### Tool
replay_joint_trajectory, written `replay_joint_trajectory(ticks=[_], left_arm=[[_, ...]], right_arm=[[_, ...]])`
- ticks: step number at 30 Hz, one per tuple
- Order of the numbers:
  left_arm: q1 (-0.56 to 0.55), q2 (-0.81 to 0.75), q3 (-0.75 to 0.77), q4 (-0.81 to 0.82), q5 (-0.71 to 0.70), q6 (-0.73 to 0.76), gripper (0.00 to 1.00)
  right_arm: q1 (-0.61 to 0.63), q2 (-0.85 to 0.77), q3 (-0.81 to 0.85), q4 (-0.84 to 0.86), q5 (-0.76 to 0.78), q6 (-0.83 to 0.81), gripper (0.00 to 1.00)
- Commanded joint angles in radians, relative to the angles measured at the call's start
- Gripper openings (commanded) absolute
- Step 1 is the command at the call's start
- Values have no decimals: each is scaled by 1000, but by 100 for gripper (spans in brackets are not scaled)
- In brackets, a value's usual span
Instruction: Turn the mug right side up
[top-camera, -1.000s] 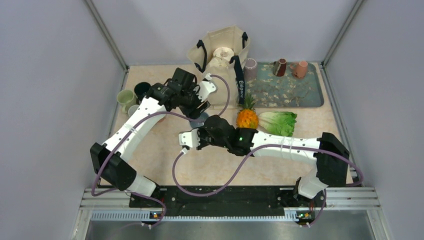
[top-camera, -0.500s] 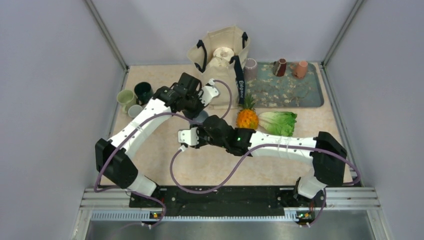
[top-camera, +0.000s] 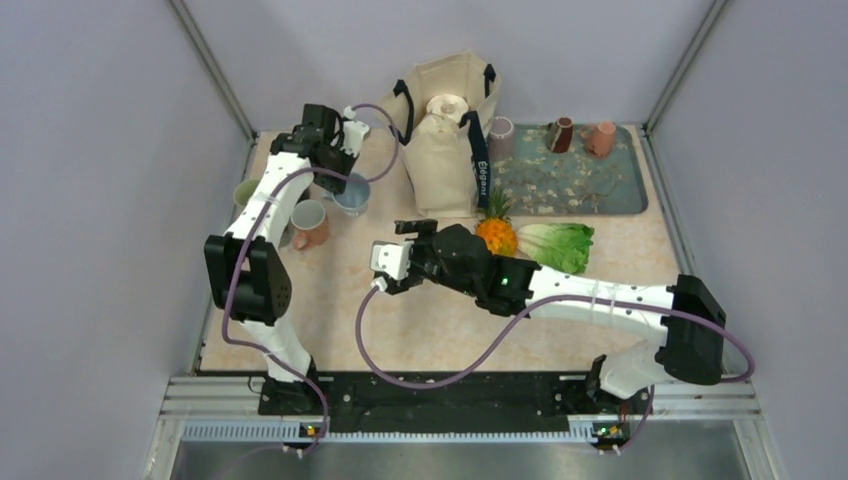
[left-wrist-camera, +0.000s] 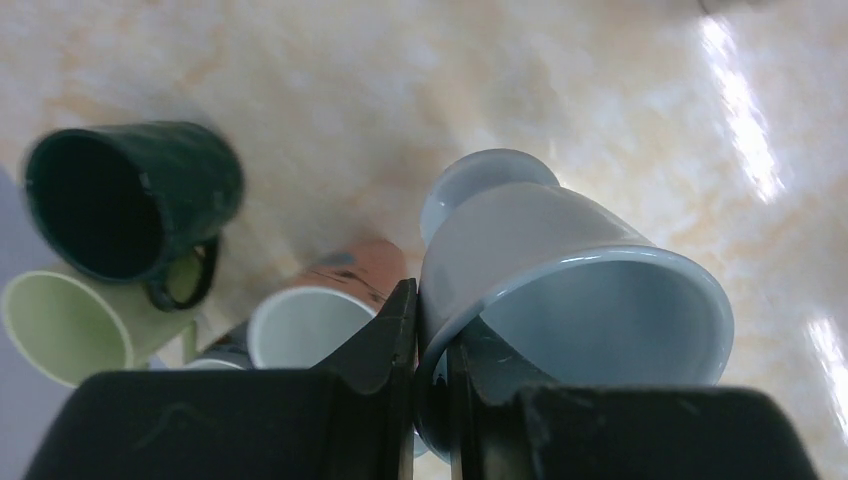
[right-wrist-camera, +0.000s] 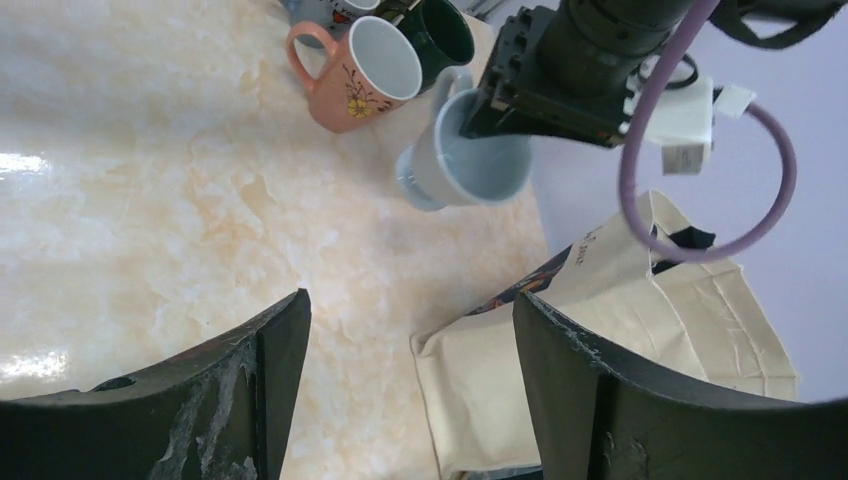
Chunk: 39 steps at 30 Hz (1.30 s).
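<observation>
**Blue mug mostly flipped, not set down yet**

Status: the left gripper (left-wrist-camera: 431, 345) is clamped on the rim of the blue mug (left-wrist-camera: 560, 300), one finger outside the wall and one inside. The mug is at the far-left part of the table (top-camera: 330, 320), just right of the other mugs and left of the bag. It is tilted, with its mouth up and sideways and its foot toward the table. I can't tell whether the foot touches the table.

My read is that the flip itself is largely done. What's left is to level the mug, seat it on its foot and release. There isn't much room, because the neighbouring mugs are close.

Left to right on the table:
- a light green mug (left-wrist-camera: 60, 320), a dark green mug (left-wrist-camera: 130, 200) and a pink mug (top-camera: 310, 222), clustered at the left edge
- the blue mug in the left gripper
- a cloth bag (top-camera: 440, 150) at the back centre
- the right gripper (right-wrist-camera: 405, 330), fingers wide apart and holding nothing, hanging over bare table mid-field and pointed toward the mug
- a pineapple (top-camera: 493, 237), then a lettuce (top-camera: 556, 247) just beside it
- a patterned tray (top-camera: 590, 190) at the back right, with three small cups along its far edge

Surface: glossy beige marble-look top with glare patches.

Room: plain pale walls (top-camera: 100, 150) on three sides, metal posts in the back corners and a rail at the near edge carrying both arm bases.
</observation>
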<state>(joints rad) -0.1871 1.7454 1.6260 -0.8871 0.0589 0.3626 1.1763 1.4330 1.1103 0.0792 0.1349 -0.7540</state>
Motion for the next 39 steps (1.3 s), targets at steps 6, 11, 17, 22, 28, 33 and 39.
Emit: replay_joint_trajectory(ticks=[6, 11, 17, 22, 28, 33, 39], left_arm=[[156, 289, 373, 55, 37, -115, 0], [181, 383, 402, 82, 58, -133, 0], [181, 444, 412, 108, 60, -128, 0], [228, 464, 399, 106, 109, -123, 11], [241, 430, 388, 106, 108, -122, 45], [240, 347, 390, 116, 142, -125, 57], [240, 225, 373, 73, 229, -116, 64]], right_arm=[[-32, -43, 2, 12, 42, 155, 74], [-121, -65, 7, 28, 62, 282, 74], [-211, -78, 26, 15, 199, 426, 77], [-360, -62, 86, -90, 267, 648, 77], [-623, -50, 91, -139, 237, 919, 76], [-826, 7, 53, 18, 108, 1147, 74], [-967, 247, 170, 117, 44, 1376, 71]])
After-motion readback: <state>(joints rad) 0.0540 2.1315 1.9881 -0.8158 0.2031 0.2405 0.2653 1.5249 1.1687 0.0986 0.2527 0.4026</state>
